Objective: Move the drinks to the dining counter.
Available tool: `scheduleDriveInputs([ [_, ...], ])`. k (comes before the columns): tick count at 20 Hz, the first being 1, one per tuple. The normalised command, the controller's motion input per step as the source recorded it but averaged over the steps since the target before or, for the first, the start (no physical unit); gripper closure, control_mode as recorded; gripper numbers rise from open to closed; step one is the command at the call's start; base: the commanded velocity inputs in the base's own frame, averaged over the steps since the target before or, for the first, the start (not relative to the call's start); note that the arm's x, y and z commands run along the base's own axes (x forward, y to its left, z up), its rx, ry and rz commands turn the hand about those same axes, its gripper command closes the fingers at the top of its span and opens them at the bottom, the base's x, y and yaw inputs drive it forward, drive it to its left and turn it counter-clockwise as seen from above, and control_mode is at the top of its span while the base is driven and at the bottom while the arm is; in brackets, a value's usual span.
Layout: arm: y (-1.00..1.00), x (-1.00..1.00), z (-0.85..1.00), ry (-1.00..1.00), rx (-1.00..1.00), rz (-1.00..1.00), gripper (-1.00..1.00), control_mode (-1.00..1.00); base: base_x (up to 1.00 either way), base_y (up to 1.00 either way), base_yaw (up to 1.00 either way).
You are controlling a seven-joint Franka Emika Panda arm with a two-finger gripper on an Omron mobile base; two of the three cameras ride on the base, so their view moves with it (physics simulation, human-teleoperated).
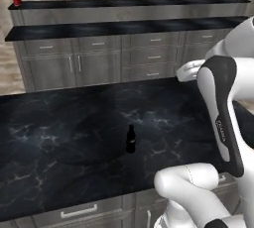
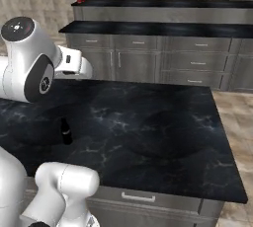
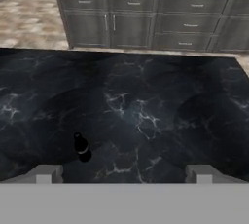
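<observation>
Your end effector [image 3: 124, 173] hangs above the near black white-veined stone counter [image 1: 59, 138] with its two fingertips [image 3: 44, 173] spread wide and nothing between them. You can see the small slim dark bottle [image 1: 130, 139] standing upright on that near counter, well apart from the fingertips, toward the lower left in the hand view. Across the floor stands the long two-level dining counter [image 1: 129, 26] with grey drawers, and a small red cylindrical can [image 1: 17, 1] sits on its raised ledge at the left end.
</observation>
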Motion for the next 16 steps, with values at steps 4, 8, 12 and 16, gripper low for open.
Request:
scheduleDriveInputs([
  [4,0.0,0.0,0.0,0.0,0.0,0.0,-1.0,1.0,1.0,1.0,0.0],
  [8,0.0,0.0,0.0,0.0,0.0,0.0,-1.0,1.0,1.0,1.0,0.0],
  [12,0.0,0.0,0.0,0.0,0.0,0.0,-1.0,1.0,0.86,0.93,0.43],
  [16,0.0,0.0,0.0,0.0,0.0,0.0,-1.0,1.0,0.74,0.13,0.84],
])
